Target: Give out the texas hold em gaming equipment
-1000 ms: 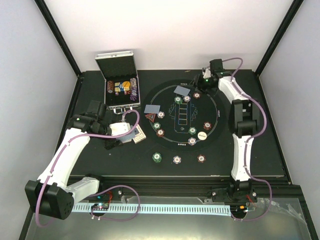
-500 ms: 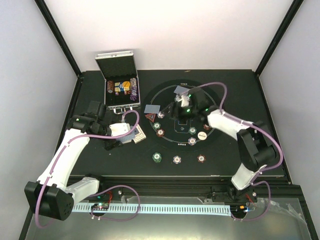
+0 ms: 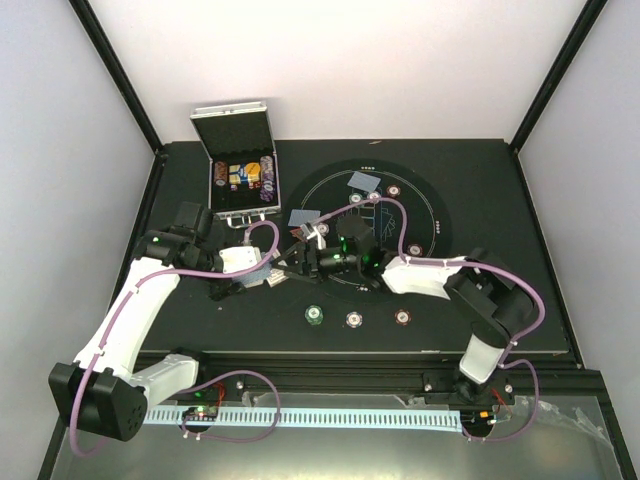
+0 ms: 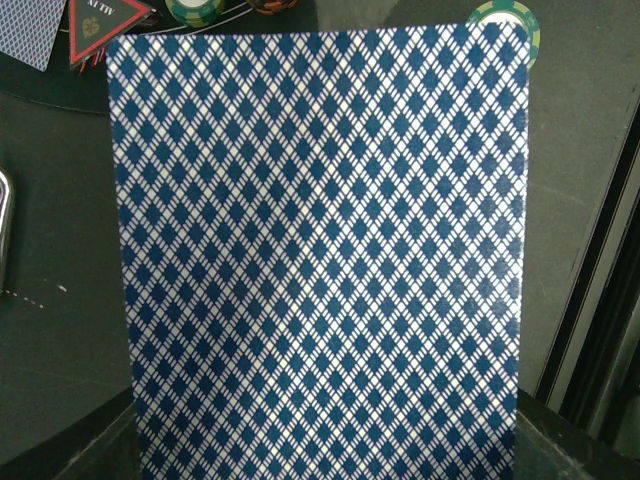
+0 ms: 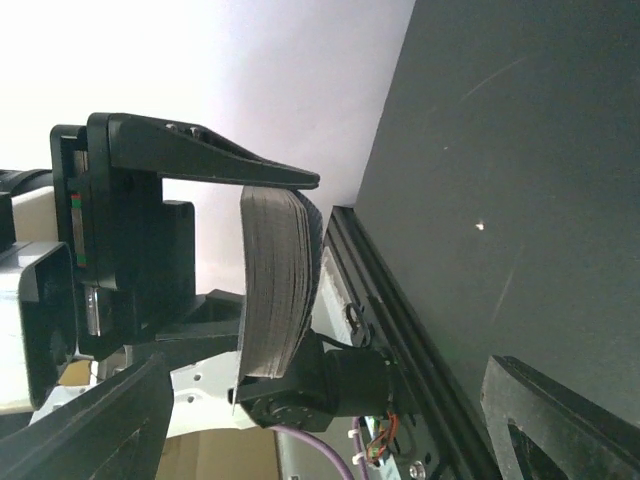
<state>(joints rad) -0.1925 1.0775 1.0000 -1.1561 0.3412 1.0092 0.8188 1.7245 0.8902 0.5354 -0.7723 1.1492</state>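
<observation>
My left gripper is shut on a deck of playing cards, held left of the round mat. The top card's blue diamond back fills the left wrist view and hides the fingers. In the right wrist view the deck shows edge-on under a black left finger. My right gripper is open and empty, right beside the deck, its fingers spread wide. Two single cards lie on the mat. Green, white and brown-red chips lie below the mat. A red triangle token lies by the mat's edge.
The open silver case stands at the back left with items inside. The round black mat holds more chips. The right arm lies across the mat's near half. A rail runs along the table's front edge.
My right arm has swung from the mat's far right edge across the mat to the left. Its gripper is now beside the deck. The left arm has not moved.
</observation>
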